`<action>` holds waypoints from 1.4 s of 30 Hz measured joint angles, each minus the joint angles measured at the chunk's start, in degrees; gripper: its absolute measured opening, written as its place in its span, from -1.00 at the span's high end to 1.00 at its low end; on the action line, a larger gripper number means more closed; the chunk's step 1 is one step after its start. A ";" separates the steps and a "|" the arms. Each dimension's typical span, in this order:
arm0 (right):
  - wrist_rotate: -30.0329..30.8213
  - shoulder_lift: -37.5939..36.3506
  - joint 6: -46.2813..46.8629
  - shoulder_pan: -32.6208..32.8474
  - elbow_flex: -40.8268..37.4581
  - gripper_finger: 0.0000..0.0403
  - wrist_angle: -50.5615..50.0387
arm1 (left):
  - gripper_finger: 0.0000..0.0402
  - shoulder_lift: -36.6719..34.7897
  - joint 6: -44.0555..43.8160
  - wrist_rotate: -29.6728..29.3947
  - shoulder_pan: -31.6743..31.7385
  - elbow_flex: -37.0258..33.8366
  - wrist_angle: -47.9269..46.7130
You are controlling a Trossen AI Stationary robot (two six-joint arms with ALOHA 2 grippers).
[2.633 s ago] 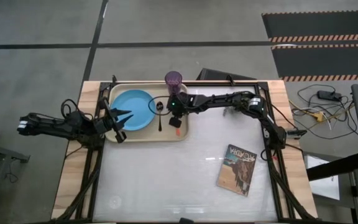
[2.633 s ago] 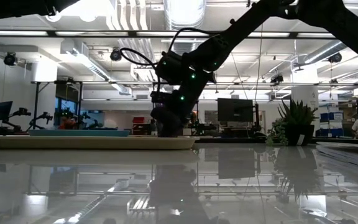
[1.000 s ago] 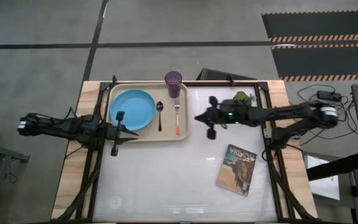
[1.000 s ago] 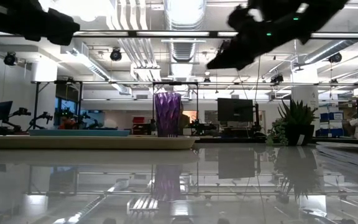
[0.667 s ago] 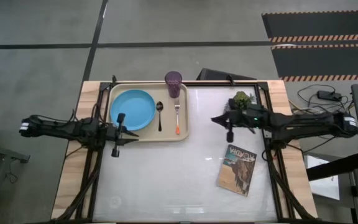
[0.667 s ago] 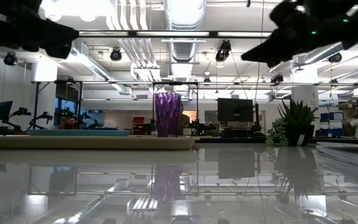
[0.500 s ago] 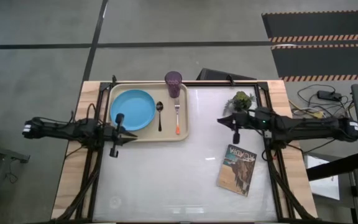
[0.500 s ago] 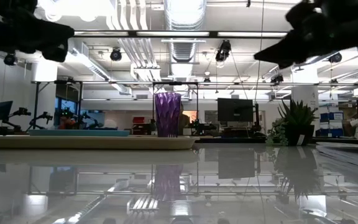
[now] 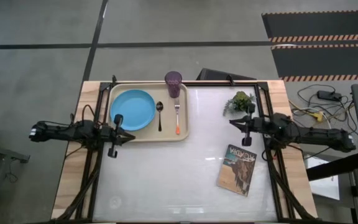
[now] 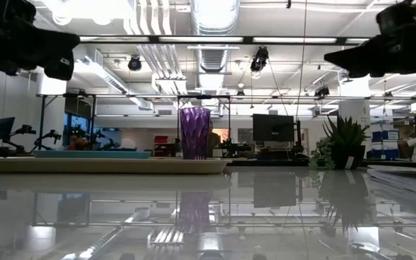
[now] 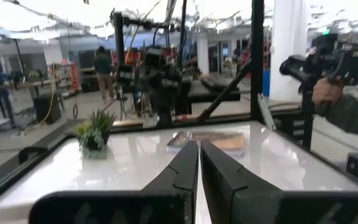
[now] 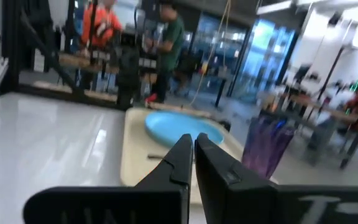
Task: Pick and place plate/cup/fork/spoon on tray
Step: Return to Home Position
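Note:
The cream tray (image 9: 183, 133) lies at the table's far left. On it rest the light-blue plate (image 9: 133, 110), the dark spoon (image 9: 160, 115) and the orange-handled fork (image 9: 177, 118), side by side. The purple cup (image 9: 173, 83) stands upright at the tray's far right corner, and also shows in the low view (image 10: 195, 133). My left gripper (image 9: 131, 136) is shut and empty in the air by the tray's near left corner. My right gripper (image 9: 232, 122) is shut and empty in the air right of the tray, near the plant.
A small potted plant (image 9: 241, 99) stands at the far right. A book with a picture cover (image 9: 237, 169) lies at the near right. The white tabletop (image 9: 166, 180) stretches toward the near edge. People stand in the room beyond the table (image 12: 166, 43).
My right gripper has drawn back from the tray toward the table's right edge, rising high above the table. My left gripper has come down and moved a little toward the near edge. The fork, spoon, plate and cup have stayed where they were on the tray.

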 joint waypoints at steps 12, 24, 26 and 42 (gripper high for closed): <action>-8.58 -10.81 3.13 0.00 -2.00 0.96 -2.99 | 1.00 2.76 0.00 -0.33 0.02 -0.08 -0.62; -15.97 -9.28 6.24 0.00 -2.04 0.96 -4.50 | 1.00 4.68 0.00 -0.44 0.02 -0.19 -0.58; -15.97 -8.71 6.31 0.00 -2.05 0.96 -4.57 | 1.00 4.68 0.01 -0.44 0.02 -0.19 -0.56; -15.95 -7.37 6.53 0.00 -2.11 0.96 -4.37 | 1.00 5.04 0.01 -0.44 0.02 -0.25 -0.56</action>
